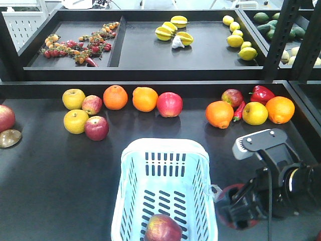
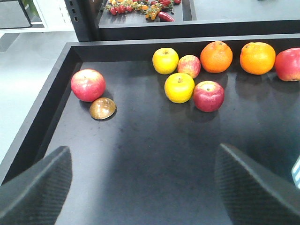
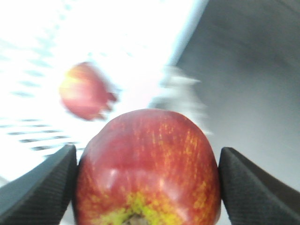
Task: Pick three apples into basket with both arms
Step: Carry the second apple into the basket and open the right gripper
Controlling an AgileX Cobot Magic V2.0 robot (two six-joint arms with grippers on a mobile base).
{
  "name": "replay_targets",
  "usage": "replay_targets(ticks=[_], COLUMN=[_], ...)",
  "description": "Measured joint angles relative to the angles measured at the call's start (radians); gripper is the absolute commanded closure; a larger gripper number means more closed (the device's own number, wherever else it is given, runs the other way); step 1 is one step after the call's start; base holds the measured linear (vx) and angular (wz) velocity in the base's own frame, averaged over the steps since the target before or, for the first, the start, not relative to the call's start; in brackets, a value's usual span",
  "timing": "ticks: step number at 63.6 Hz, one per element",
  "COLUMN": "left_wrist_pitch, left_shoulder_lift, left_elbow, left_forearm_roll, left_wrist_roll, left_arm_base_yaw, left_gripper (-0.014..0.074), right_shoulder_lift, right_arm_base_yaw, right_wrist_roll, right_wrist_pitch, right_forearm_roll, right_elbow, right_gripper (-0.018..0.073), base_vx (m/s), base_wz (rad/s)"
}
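From my remote station I count seven red apples: one lies inside the pale blue basket (image 1: 165, 191), one apple (image 3: 147, 171) is clamped between my right gripper (image 1: 235, 208) fingers (image 3: 40, 187) just beside the basket's right wall, and on the desk (image 1: 60, 191) stand one far left (image 1: 5, 118), two (image 1: 96, 127) among two yellow apples (image 1: 75, 121), one (image 1: 169, 104) beside two oranges (image 1: 145, 99), and one (image 1: 231, 97) near the red pepper (image 1: 262, 93). Two more oranges sit right. My left gripper (image 2: 143, 187) hangs over bare desk, fingers (image 2: 37, 187) spread wide, holding nothing.
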Motion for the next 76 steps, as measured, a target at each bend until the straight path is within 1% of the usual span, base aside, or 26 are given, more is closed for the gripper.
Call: replay_targets(ticks=[3,9,22,31,38,44,51,65,72,76], left_wrist_pitch=[0.0,0.0,0.0,0.0,0.0,0.0,0.0,0.0,0.0,0.0], left_shoulder_lift=[0.0,0.0,0.0,0.0,0.0,0.0,0.0,0.0,0.0,0.0], left_elbow=[0.0,0.0,0.0,0.0,0.0,0.0,0.0,0.0,0.0,0.0], left_forearm_roll=[0.0,0.0,0.0,0.0,0.0,0.0,0.0,0.0,0.0,0.0], left_wrist_roll=[0.0,0.0,0.0,0.0,0.0,0.0,0.0,0.0,-0.001,-0.001], left_arm_base_yaw=[0.0,0.0,0.0,0.0,0.0,0.0,0.0,0.0,0.0,0.0], left_gripper=[0.0011,0.0011,0.0011,0.0011,0.0011,0.0011,0.0011,0.0011,0.0011,0.0011], right_shoulder_lift=[-0.012,-0.016,0.053,0.137,0.195,0.227,0.243,0.243,0.222,0.201], right_arm_base_yaw=[0.042,0.096,0.179,0.232,0.272,0.287,0.291,0.291,0.286,0.266], right_wrist_roll=[0.012,0.017,0.021,0.021,0.021,0.021,0.021,0.024,0.044,0.062], right_wrist_pitch=[-0.004,-0.031,-0.2,-0.322,-0.384,-0.403,-0.411,-0.413,-0.371,-0.326], right_forearm_roll=[0.0,0.0,0.02,0.062,0.076,0.081,0.083,0.09,0.09,0.09], right_elbow=[0.0,0.001,0.001,0.001,0.001,0.001,0.001,0.001,0.001,0.001], right_gripper=[0.0211,0.0211,0.0201,0.0132,0.0037,-0.0041,-0.0095,-0.0092,-0.0083,-0.0077], base_vx=[0.0,0.0,0.0,0.0,0.0,0.0,0.0,0.0,0.0,0.0], base_wz=[0.0,0.0,0.0,0.0,0.0,0.0,0.0,0.0,0.0,0.0])
